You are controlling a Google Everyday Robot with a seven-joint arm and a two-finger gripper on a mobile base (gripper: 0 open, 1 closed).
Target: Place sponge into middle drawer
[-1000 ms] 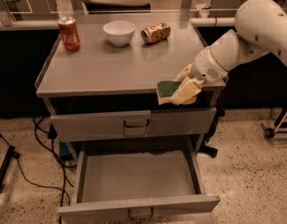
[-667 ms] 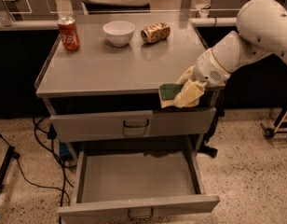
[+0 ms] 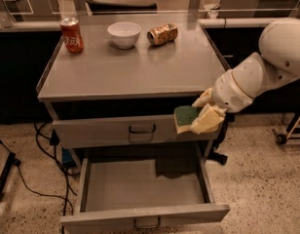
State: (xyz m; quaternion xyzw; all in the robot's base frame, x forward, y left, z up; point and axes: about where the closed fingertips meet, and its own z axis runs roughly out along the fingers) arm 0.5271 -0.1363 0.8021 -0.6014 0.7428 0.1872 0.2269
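My gripper (image 3: 198, 117) is at the right front corner of the cabinet, just below the top's edge, shut on the sponge (image 3: 185, 116). The sponge shows its dark green face toward the left, with a pale yellow edge below. It hangs in front of the right end of the upper closed drawer (image 3: 135, 129). The middle drawer (image 3: 140, 213) is pulled out wide below, and its grey inside is bare. The sponge is above the drawer's back right part.
On the cabinet top (image 3: 130, 72) stand a red soda can (image 3: 72, 34), a white bowl (image 3: 124, 34) and a crushed can lying on its side (image 3: 162, 34). Black cables (image 3: 23, 174) lie on the floor at left. A wheeled stand (image 3: 291, 130) is at right.
The gripper with the sponge has moved down and a little forward, from level with the cabinet top's edge to in front of the upper drawer.
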